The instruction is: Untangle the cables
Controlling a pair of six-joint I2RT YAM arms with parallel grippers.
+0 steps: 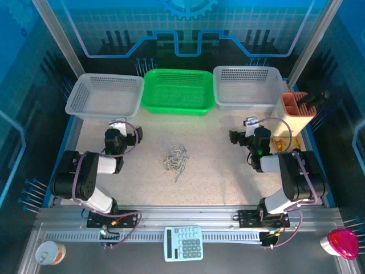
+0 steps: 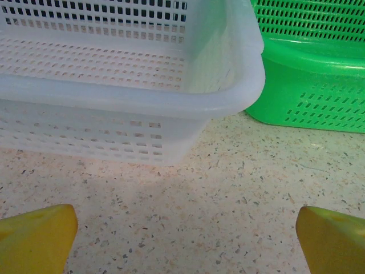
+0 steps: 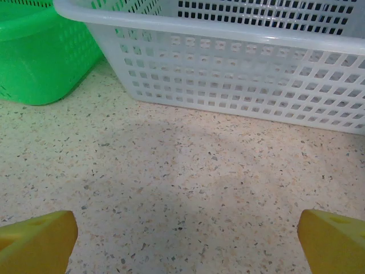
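The cables (image 1: 177, 158) form one loose, curly knot of blue and pale strands on the speckled tabletop (image 1: 228, 177), between my left gripper (image 1: 118, 127) and right gripper (image 1: 251, 123), slightly nearer me than both. Both stand spread wide, empty. Overhead places the knot; my wrist views add slotted plastic walls, white basket (image 2: 114, 97) and green basket (image 2: 319, 85), just ahead.

The thin blue and pale cables (image 1: 177, 158) lie mid speckled tabletop (image 1: 222, 177); behind them, in a row: left white plastic mesh basket (image 1: 104, 96), green plastic mesh basket (image 1: 178, 91), right white plastic mesh basket (image 1: 247, 85)
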